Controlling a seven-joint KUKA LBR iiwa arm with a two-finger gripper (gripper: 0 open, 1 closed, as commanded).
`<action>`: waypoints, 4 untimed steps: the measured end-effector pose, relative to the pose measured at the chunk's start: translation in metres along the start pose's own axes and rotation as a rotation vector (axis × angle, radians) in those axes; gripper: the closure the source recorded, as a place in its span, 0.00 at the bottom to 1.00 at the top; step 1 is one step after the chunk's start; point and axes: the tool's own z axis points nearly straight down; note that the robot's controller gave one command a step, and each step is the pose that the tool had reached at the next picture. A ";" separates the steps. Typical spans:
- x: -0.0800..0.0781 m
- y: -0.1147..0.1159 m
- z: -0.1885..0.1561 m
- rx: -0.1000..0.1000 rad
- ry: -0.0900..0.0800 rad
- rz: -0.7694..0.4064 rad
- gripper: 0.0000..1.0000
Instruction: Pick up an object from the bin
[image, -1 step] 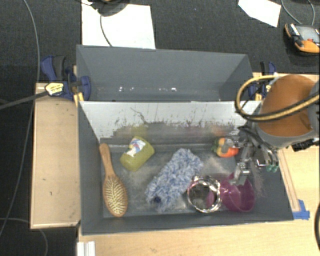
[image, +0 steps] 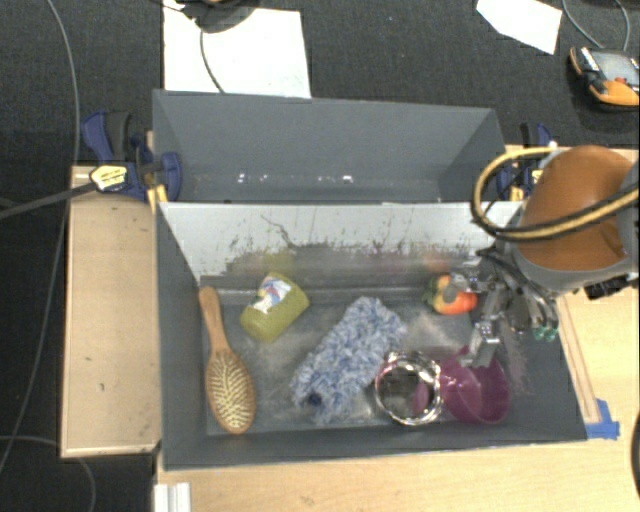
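Note:
My gripper (image: 487, 338) hangs at the right side of the bin, its fingers pointing down just above a purple cup (image: 476, 392) that lies on its side near the front right. A small orange and green toy (image: 449, 296) lies just left of the gripper, by the back wall. To the left of the purple cup rests a shiny metal ring-shaped thing (image: 408, 388).
A blue-grey fluffy cloth (image: 346, 354) spreads across the bin's middle. A yellow cup with a label (image: 272, 306) lies at the back left, and a wooden hairbrush (image: 226, 370) runs along the left side. The arm's orange cover and cables sit over the bin's right rim.

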 end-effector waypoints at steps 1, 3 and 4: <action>0.030 -0.025 0.095 0.000 0.004 0.147 0.00; 0.027 -0.024 0.091 0.001 -0.006 0.140 0.00; 0.025 -0.022 0.091 0.003 -0.008 0.099 0.00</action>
